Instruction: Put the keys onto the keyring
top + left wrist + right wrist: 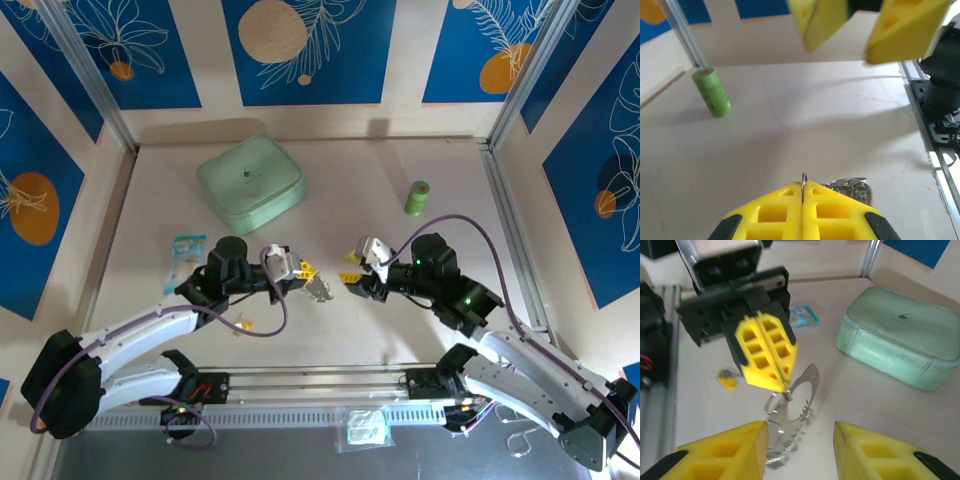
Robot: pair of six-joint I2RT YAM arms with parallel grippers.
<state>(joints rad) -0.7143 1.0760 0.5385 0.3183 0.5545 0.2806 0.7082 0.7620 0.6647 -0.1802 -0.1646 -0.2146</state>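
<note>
- Your left gripper [780, 377] is clamped shut on the keyring [807, 382]. It pinches the thin flat ring by its edge and holds it up off the table [880, 405], midway between the two arms.
- The toothed part of the ring hangs below the grip, with its lower end clear of the table.
- Your right gripper [800, 450] stands just in front of the ring, with its fingers apart and nothing between them.
- Judge the ring as light, stiff and slick. Gripped on such a narrow edge, it may swivel or slip if you push against it, so keep any contact gentle and in line with the ring.
- The toothed part is stiff and uneven, so do not take hold there. Grip the ring itself.
- The yellow-headed key [727, 380] lies flat on the table near the left arm, well apart from the ring.
- Expect this key to be tiny, light and hard, and so easy to flick away. Pinch it by the head so that its hole stays free.
- Counted:
  - one keyring with a toothed edge
  - one key that can be made out, the yellow one
  - one green roll [712, 92]
  - one mint case [900, 335]
  - one blue packet [802, 315]
</note>
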